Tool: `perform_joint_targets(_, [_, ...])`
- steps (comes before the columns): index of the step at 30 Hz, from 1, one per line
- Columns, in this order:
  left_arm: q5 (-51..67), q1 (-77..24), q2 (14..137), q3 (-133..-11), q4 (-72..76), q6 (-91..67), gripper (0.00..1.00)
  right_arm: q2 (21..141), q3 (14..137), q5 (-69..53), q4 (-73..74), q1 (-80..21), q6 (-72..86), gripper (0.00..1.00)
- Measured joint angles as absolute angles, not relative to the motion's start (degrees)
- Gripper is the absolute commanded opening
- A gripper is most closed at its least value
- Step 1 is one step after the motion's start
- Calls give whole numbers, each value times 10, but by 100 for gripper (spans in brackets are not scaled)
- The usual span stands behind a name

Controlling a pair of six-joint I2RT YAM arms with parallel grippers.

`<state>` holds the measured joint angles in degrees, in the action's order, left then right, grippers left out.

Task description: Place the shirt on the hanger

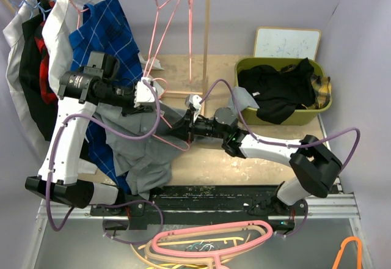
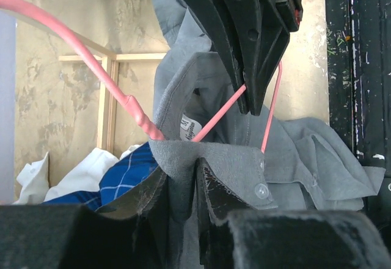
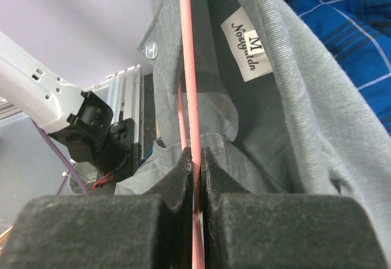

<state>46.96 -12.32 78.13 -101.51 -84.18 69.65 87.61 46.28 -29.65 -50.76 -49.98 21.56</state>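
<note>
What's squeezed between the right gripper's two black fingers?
The thin pink hanger wire, pinched between the fingers of the right gripper. The right wrist view shows it, with the grey shirt just behind.

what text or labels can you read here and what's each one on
"M": white neck label inside the shirt collar.
"Nosyutdn", roughly: cursive word on that label; spelling uncertain.
Whiteboard behind the green bin: faint marks, too blurred to read.

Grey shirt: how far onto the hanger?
Done: pink wire hanger threaded into the collar of the grey shirt. In hand: right gripper pinches the hanger wire; collar sits in the left gripper. Remaining: shirt lies heaped on the table, not hanging.
</note>
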Motion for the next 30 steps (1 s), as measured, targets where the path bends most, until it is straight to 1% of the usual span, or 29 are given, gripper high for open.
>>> perform_joint_targets(8, [463, -124, 781, -985, -831, 696, 24, 862, 447, -276, -501, -500, 210, 0])
perform_joint_targets(12, [448, -126, 781, -970, -828, 696, 27, 862, 441, -268, -502, -500, 210, 0])
perform_joint_targets(13, [444, -126, 781, -965, -826, 695, 22, 862, 439, -265, -503, -500, 210, 0])
perform_joint_targets(14, [439, -128, 781, -960, -825, 695, 9, 861, 435, -262, -505, -500, 210, 0])
perform_joint_targets(15, [434, -129, 781, -955, -825, 693, 0, 861, 434, -260, -504, -500, 210, 0])
perform_joint_targets(24, [416, -132, 767, -935, -792, 665, 0, 856, 426, -250, -510, -503, 213, 0])
perform_joint_targets(25, [416, -132, 761, -936, -790, 665, 0, 854, 426, -251, -513, -503, 214, 2])
perform_joint_targets(26, [416, -133, 756, -939, -790, 663, 0, 850, 423, -251, -519, -503, 217, 16])
perform_joint_targets(27, [417, -133, 752, -943, -789, 660, 0, 846, 420, -251, -527, -503, 220, 37])
perform_joint_targets(28, [418, -134, 748, -946, -789, 657, 0, 839, 417, -250, -533, -503, 224, 53])
perform_joint_targets(29, [419, -136, 745, -949, -791, 654, 0, 834, 415, -245, -535, -503, 232, 79])
perform_joint_targets(30, [421, -137, 740, -951, -801, 651, 0, 826, 414, -232, -543, -501, 237, 97])
